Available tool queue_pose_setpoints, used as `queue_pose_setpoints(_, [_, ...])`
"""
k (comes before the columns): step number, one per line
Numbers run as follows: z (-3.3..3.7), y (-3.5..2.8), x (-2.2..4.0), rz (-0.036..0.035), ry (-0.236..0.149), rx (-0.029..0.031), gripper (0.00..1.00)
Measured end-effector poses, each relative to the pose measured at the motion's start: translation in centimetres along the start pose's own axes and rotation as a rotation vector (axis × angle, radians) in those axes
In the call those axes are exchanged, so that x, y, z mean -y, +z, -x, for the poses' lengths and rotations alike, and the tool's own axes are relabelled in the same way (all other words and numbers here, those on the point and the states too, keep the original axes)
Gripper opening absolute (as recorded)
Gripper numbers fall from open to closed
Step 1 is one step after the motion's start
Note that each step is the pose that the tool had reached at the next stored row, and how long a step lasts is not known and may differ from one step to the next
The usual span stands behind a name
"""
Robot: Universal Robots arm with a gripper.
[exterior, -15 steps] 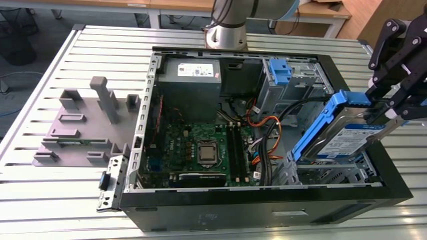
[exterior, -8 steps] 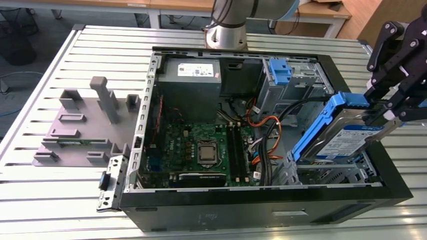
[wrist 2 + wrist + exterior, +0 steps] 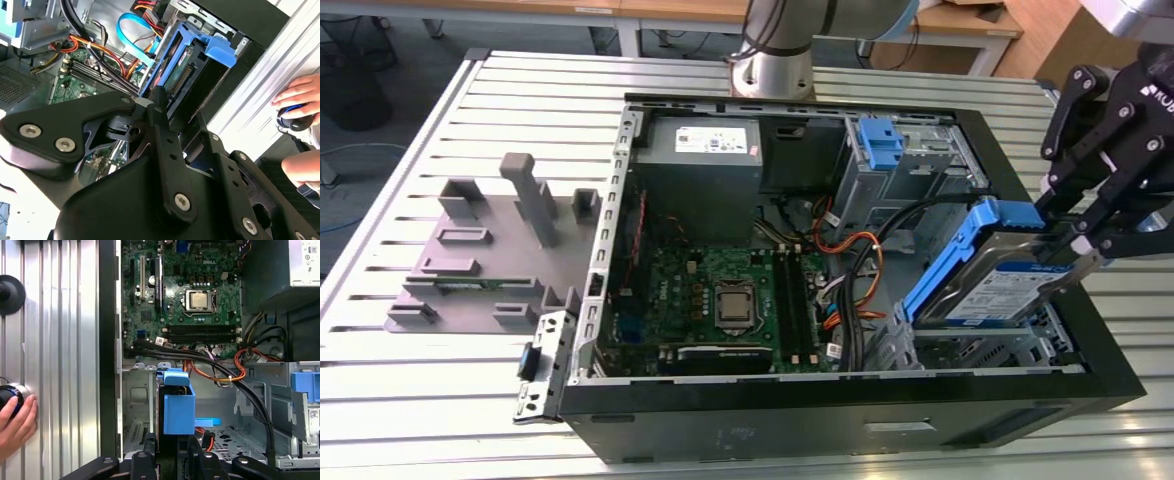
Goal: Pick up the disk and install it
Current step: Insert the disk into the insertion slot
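Note:
The disk is a flat metal drive with a white-and-blue label, framed by a blue plastic bracket. It hangs tilted on edge over the metal drive bay at the front corner of the open computer case, on the exterior view's right. My black gripper is shut on its upper end. In the second wrist view the disk sits just past my fingers, its connector edge showing. In the first wrist view the blue bracket stands above the gripper and over the bay floor.
Inside the case lie the green motherboard, a grey power-supply box, a tall blue latch piece and orange and black cables beside the bay. A grey fixture stands on the slatted table. A person's hand rests outside the case.

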State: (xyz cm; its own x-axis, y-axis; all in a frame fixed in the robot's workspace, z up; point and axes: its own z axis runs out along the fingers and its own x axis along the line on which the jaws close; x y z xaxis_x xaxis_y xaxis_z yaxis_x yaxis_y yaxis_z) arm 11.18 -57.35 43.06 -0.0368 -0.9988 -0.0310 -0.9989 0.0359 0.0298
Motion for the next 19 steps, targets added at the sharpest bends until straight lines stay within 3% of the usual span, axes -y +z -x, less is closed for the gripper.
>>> queue_pose_setpoints(19, [-0.27, 3.45, 0.11, -0.0001, 0.000, 0.0001, 0.35])
